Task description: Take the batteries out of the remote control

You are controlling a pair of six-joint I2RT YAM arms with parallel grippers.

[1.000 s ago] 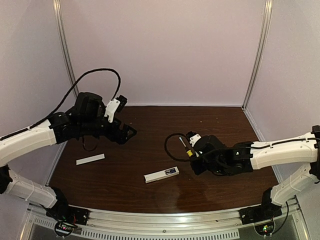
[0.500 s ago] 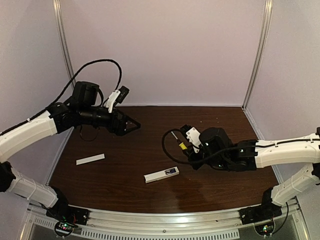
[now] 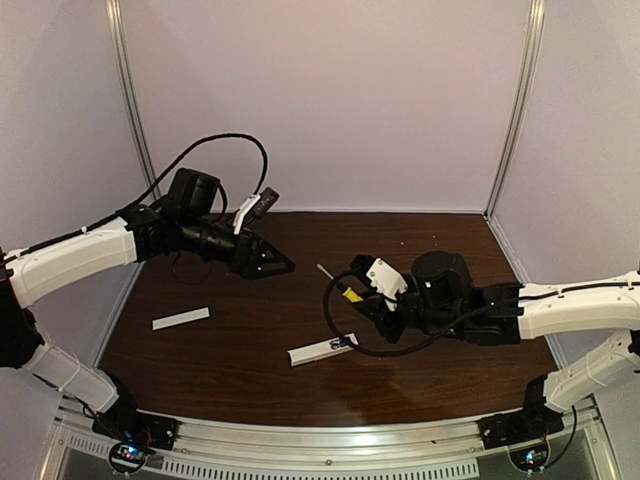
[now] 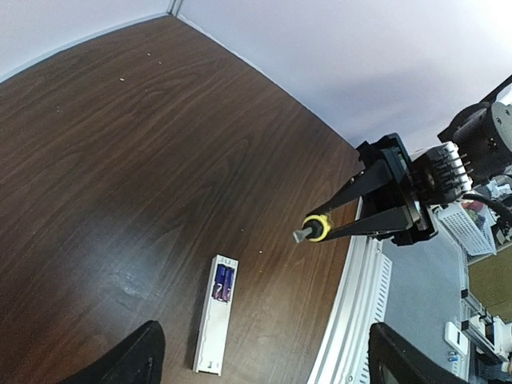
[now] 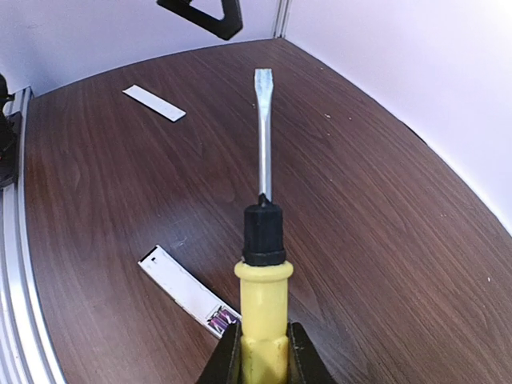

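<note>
The white remote control point(image 3: 320, 350) lies on the dark wooden table, front centre, its compartment uncovered. Two blue-purple batteries point(image 3: 343, 343) sit in the recess at its right end; they also show in the left wrist view point(image 4: 223, 282) and the right wrist view point(image 5: 218, 322). My right gripper point(image 3: 365, 303) is shut on the yellow handle of a screwdriver point(image 5: 262, 298), held above and just right of the remote's battery end, blade pointing far-left. My left gripper point(image 3: 283, 266) is open and empty, hovering above the table behind and left of the remote point(image 4: 213, 324).
The thin flat white cover strip point(image 3: 181, 318) lies at the left of the table, also in the right wrist view point(image 5: 154, 103). A metal rail point(image 3: 330, 440) runs along the near edge. Pale walls close the back and sides.
My left arm has swung right toward the table's centre. My right gripper has carried the screwdriver left and nearer the remote. The remote and cover have not moved.
</note>
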